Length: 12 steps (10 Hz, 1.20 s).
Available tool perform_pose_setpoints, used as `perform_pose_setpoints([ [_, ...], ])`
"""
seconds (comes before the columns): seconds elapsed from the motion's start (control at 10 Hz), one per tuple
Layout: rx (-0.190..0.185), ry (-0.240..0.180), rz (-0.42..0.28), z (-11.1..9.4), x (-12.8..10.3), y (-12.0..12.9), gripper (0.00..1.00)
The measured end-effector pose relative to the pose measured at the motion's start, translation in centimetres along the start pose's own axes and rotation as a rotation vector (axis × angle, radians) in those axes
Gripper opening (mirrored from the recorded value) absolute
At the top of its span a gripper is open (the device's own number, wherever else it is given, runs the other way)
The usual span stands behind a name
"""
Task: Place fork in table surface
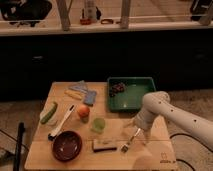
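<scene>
We look down from the near side over the whole desk [41,145], moderately close; the tool [137,131] sits lower right.

On the desk [150,159]: one fork [127,144], one brown bowl [66,145], one white-handled utensil [63,122], one orange fruit [83,111], one green cup [98,125], one long green vegetable [48,113], one brown block [104,145], one green tray [131,104] with one dark bunch [117,88]. One white arm [165,107], one set of jaws right by the fork.

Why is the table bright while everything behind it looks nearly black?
In the camera view, light falls on the table surface and the white arm; the dark band behind looks unlit. The gripper hangs over the fork near the table's front right.
</scene>
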Motion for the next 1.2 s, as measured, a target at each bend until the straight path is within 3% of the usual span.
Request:
perform_pose_setpoints([
  [1.2,0.019,0.009,-0.02,-0.39,0.12,0.15,0.8],
])
